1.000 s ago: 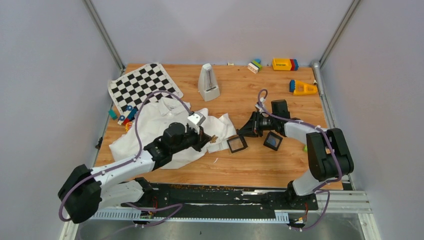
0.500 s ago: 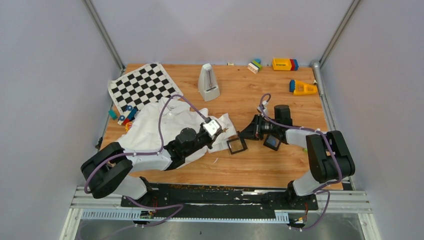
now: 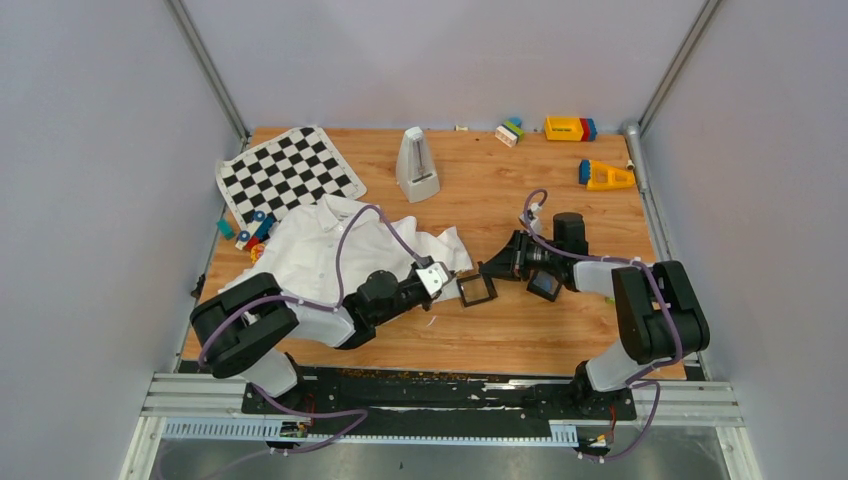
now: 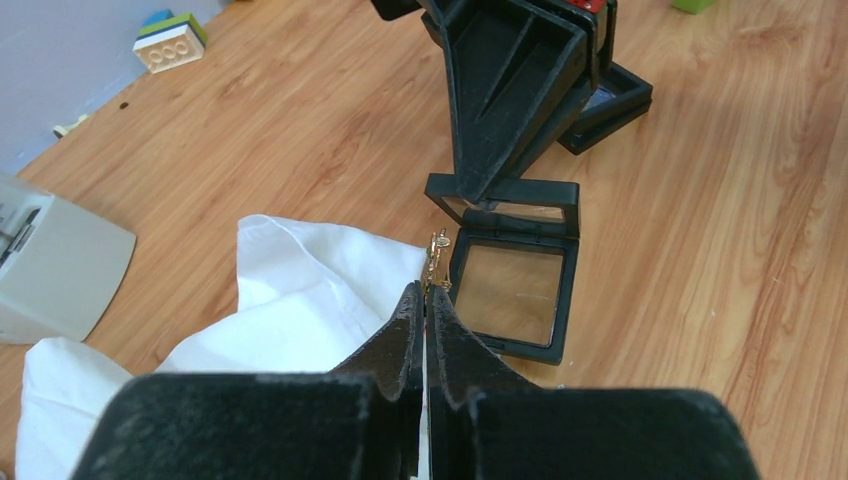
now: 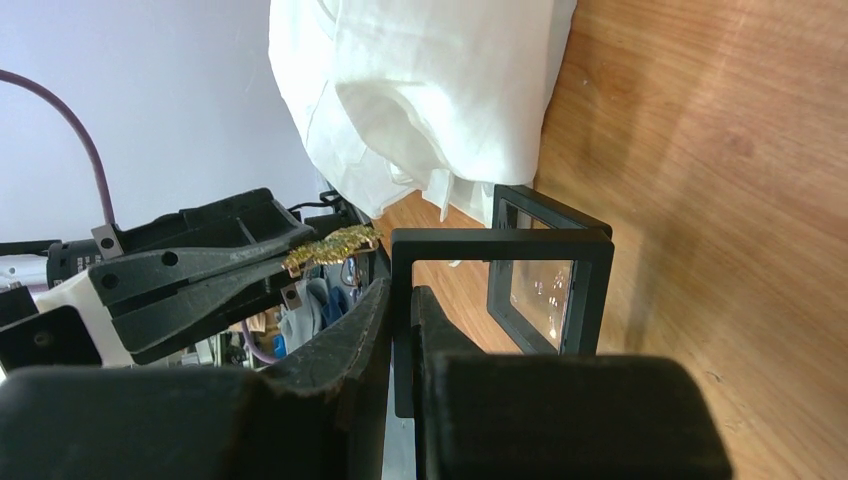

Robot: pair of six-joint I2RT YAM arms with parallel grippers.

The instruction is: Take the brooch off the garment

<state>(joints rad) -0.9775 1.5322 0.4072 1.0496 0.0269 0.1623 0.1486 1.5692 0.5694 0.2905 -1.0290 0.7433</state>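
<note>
The white garment [image 3: 320, 250] lies crumpled at the left-middle of the table, also in the left wrist view [image 4: 300, 300] and the right wrist view [image 5: 440, 90]. My left gripper [image 3: 450, 283] [image 4: 424, 295] is shut on the tiny gold brooch [image 4: 436, 262] [image 5: 330, 245], holding it clear of the cloth at the left edge of an open black square box [image 3: 475, 290] [image 4: 512, 292]. My right gripper [image 3: 492, 268] [image 5: 400, 295] is shut on that box's raised lid [image 5: 500, 243] [image 4: 505, 193], holding it upright.
A second black box [image 3: 545, 283] lies by the right arm. A chequered mat [image 3: 290, 172], a white metronome [image 3: 418, 165], toy blocks [image 3: 570, 128] and a yellow wedge [image 3: 605, 176] sit at the back. Small toys [image 3: 250, 230] lie left of the shirt.
My left gripper has carried the brooch right, from over the shirt to the edge of the open box. My right gripper has barely shifted, still on the lid.
</note>
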